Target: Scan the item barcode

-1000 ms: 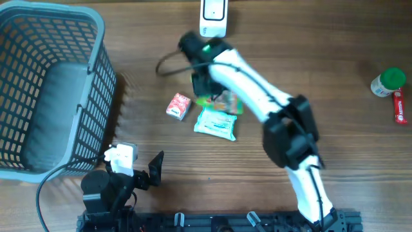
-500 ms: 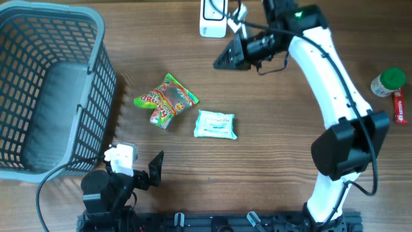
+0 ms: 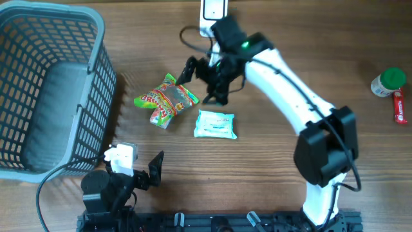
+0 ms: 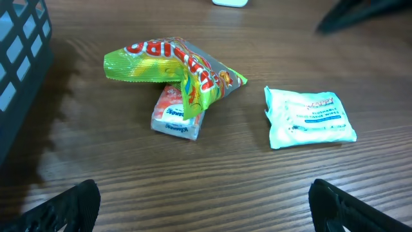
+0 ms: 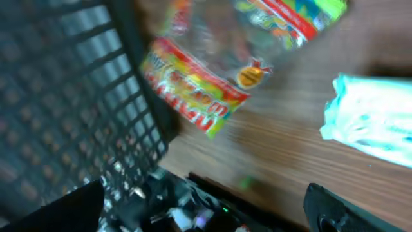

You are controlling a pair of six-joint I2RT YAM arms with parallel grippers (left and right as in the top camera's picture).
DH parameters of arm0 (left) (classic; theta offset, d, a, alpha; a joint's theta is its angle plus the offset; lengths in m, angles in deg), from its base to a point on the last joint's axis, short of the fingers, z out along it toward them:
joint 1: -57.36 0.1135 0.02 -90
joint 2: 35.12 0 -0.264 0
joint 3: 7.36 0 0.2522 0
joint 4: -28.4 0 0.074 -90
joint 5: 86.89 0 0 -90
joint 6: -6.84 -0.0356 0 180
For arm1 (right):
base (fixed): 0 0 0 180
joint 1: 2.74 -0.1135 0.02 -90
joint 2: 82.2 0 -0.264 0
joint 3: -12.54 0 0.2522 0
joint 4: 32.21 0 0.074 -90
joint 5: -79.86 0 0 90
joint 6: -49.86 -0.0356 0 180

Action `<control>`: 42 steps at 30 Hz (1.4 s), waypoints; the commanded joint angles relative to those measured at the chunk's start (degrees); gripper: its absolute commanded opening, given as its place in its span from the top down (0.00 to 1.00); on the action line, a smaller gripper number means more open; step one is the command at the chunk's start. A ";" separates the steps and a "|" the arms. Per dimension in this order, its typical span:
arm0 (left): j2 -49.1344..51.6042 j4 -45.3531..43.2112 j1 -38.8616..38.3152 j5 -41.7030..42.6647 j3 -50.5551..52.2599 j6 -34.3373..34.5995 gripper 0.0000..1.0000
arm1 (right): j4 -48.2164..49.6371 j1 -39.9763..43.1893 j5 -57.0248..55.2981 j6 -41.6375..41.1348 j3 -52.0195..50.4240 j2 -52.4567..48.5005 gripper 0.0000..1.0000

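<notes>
A green and red candy bag [image 3: 166,100] lies on the table, resting on a small red and white box [image 4: 175,116]. A pale blue wipes packet [image 3: 215,124] lies to its right. The white scanner [image 3: 212,11] stands at the table's far edge. My right gripper [image 3: 202,82] hangs open and empty just right of the candy bag and in front of the scanner; its blurred wrist view shows the bag [image 5: 232,58] and the packet [image 5: 373,125]. My left gripper [image 3: 143,169] stands open at the near edge, well short of the bag [image 4: 174,64].
A grey mesh basket [image 3: 96,71] fills the left side, close to the candy bag. At the far right stand a green-capped bottle [image 3: 388,82] and a red tube [image 3: 400,106]. Bare wood lies between the left gripper and the items.
The candy bag went from under the right gripper beside the wipes to lying left on the small box. The right gripper opened, swung up by the scanner, then came back toward the bag.
</notes>
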 commanded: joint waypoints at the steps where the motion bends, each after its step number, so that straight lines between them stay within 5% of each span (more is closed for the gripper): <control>1: -0.52 -0.15 -0.20 0.92 0.00 -0.90 0.00 | 4.96 -2.01 -3.48 -16.92 -7.17 -0.15 0.00; 10: -0.52 -0.15 -0.20 0.92 0.00 -0.90 0.00 | 35.63 -4.37 -3.28 -33.64 -21.42 -3.23 0.00; 19: -0.52 -0.15 -0.20 0.92 0.00 -0.90 0.00 | 46.69 -8.55 -16.85 -43.69 -21.42 -11.98 0.00; 20: -0.52 -0.15 -0.20 0.92 0.00 -0.90 0.00 | 46.64 -8.59 -19.74 -43.12 -21.42 -12.26 0.13; 23: -0.52 -0.15 -0.20 0.92 0.00 -0.90 0.00 | 46.40 -8.28 -26.82 -37.75 -21.42 -12.35 0.72; 25: -0.52 -0.15 -0.20 0.92 0.00 -0.92 0.00 | 45.62 -7.82 -28.52 -34.40 -21.40 -12.33 0.90; 27: -0.52 -0.15 -0.20 0.92 0.00 -0.90 0.00 | 43.78 -7.08 -28.61 -31.78 -21.29 -12.22 0.96; 35: -0.52 -0.15 -0.20 0.92 0.00 -0.90 0.00 | 33.77 1.11 -10.60 -25.86 -21.22 -3.13 0.95; 42: -0.52 -0.15 -0.20 0.92 0.00 -0.92 0.00 | 27.10 11.30 34.27 -36.00 -21.27 2.69 0.95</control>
